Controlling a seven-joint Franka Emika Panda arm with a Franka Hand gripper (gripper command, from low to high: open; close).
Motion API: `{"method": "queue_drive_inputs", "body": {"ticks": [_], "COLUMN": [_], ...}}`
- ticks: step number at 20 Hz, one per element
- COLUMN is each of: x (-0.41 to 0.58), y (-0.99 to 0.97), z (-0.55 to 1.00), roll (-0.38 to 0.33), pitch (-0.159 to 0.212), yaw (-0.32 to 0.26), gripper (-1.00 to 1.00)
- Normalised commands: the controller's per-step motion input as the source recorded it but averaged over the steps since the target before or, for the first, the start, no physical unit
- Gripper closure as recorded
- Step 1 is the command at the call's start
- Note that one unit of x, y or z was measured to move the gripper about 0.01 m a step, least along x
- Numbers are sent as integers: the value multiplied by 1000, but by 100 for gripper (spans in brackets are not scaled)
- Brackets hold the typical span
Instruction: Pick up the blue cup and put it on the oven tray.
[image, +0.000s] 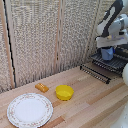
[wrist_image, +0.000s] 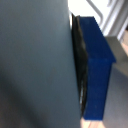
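Note:
The blue cup (image: 107, 53) hangs at the exterior view's right, just above the oven tray (image: 112, 64), a dark rack of parallel bars drawn out of the toaster oven. My gripper (image: 106, 47) comes down onto the cup from above and is shut on it. Whether the cup's base touches the bars, I cannot tell. In the wrist view the blue cup (wrist_image: 97, 65) fills the frame close up, pressed against a black finger pad (wrist_image: 80, 75); a grey finger body hides the rest.
The oven's opened door (image: 95, 73) juts out over the wooden table. A yellow bowl (image: 64, 92) sits mid-table, a small orange block (image: 42, 87) beside it, and a round white patterned plate (image: 29, 110) lies near the front. A slatted screen stands behind.

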Motion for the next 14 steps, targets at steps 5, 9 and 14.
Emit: {"method": "queue_drive_inputs", "body": {"ticks": [5, 9, 14], "x": [263, 101, 0], "y": [-147, -83, -78], "z": [-11, 391, 595], "roll": [0, 0, -17], "pitch": [4, 1, 0], "yaw": [7, -8, -7], "gripper": [-100, -100, -100]}}
